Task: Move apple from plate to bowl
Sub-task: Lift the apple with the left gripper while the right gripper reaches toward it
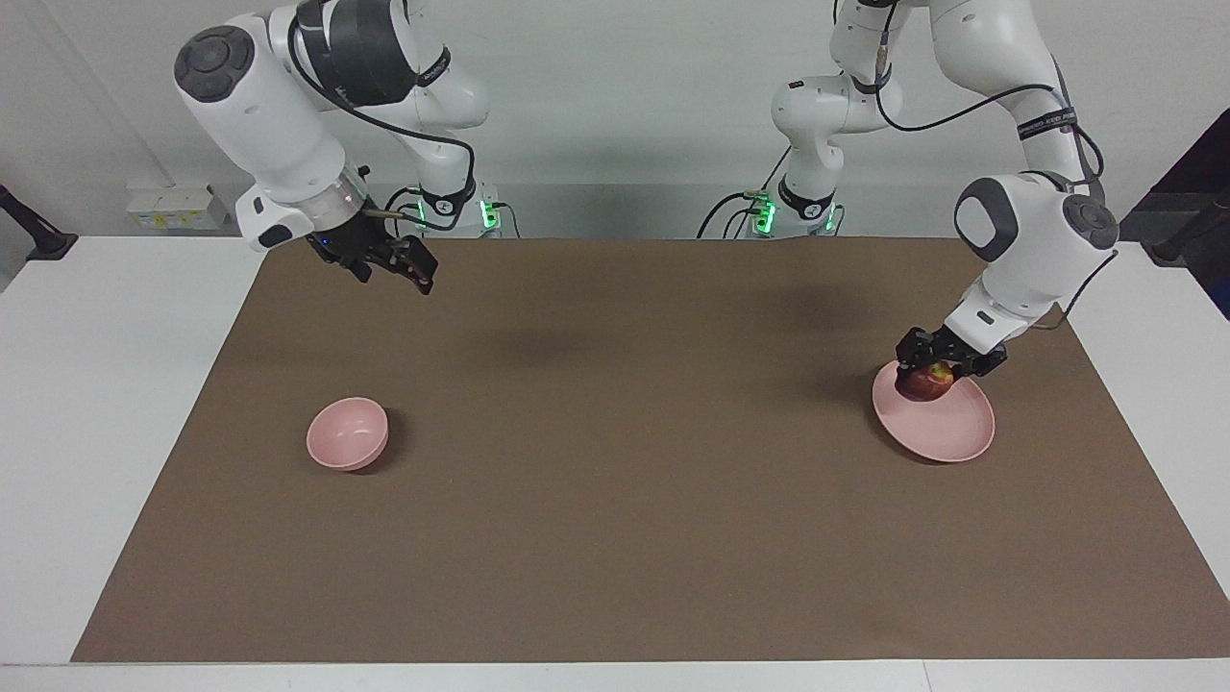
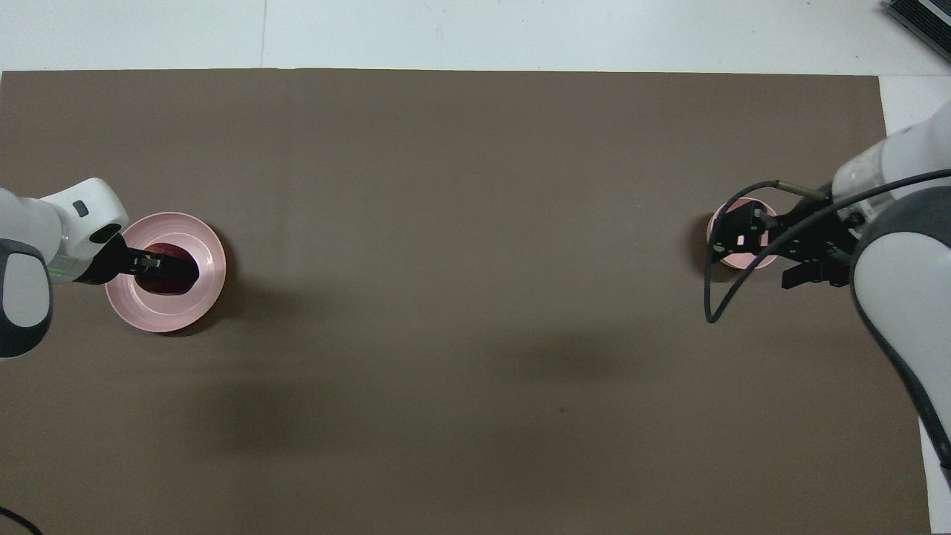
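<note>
The small dark-red apple (image 1: 924,384) is held just above the flat pale-pink plate (image 1: 947,428), at the left arm's end of the mat. My left gripper (image 1: 944,365) is closed on the apple and is lifting it. In the overhead view the left gripper (image 2: 167,266) covers most of the apple (image 2: 152,284) above the plate (image 2: 202,245). The small pale-pink bowl (image 1: 347,433) stands empty toward the right arm's end. My right gripper (image 1: 394,271) is open and empty, raised over the mat; in the overhead view it (image 2: 765,251) partly covers the bowl (image 2: 745,261).
A brown mat (image 1: 615,500) covers most of the white table (image 1: 96,432). Only the plate and the bowl stand on the mat. A black cable (image 2: 713,297) loops from the right arm's wrist.
</note>
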Controlling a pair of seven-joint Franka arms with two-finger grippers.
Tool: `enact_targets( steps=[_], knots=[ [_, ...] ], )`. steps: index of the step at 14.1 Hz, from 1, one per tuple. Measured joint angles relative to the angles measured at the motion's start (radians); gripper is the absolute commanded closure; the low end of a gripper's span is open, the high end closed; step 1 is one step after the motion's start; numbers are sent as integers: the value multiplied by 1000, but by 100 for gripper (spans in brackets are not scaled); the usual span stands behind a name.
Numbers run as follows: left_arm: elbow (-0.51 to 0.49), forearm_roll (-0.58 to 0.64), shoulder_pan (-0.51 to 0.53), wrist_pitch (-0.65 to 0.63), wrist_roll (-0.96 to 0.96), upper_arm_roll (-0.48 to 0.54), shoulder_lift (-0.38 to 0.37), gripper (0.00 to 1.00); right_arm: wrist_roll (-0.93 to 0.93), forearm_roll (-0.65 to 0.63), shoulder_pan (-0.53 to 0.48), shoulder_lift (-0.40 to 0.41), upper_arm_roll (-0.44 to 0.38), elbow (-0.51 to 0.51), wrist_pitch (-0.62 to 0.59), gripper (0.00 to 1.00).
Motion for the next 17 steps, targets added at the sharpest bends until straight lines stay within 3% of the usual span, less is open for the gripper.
enact_targets(
  steps=[7,12,17],
  knots=[
    [5,-273,-68,-109,-1,-19,-91,100,335,277,86,158,1,-20,154,0],
    [5,-458,-75,-118,-16,-76,-94,100,598,599,165,230,1,-42,331,0],
    [5,-560,-76,-118,-37,-115,-99,100,668,974,247,281,1,-50,527,0]
  ],
)
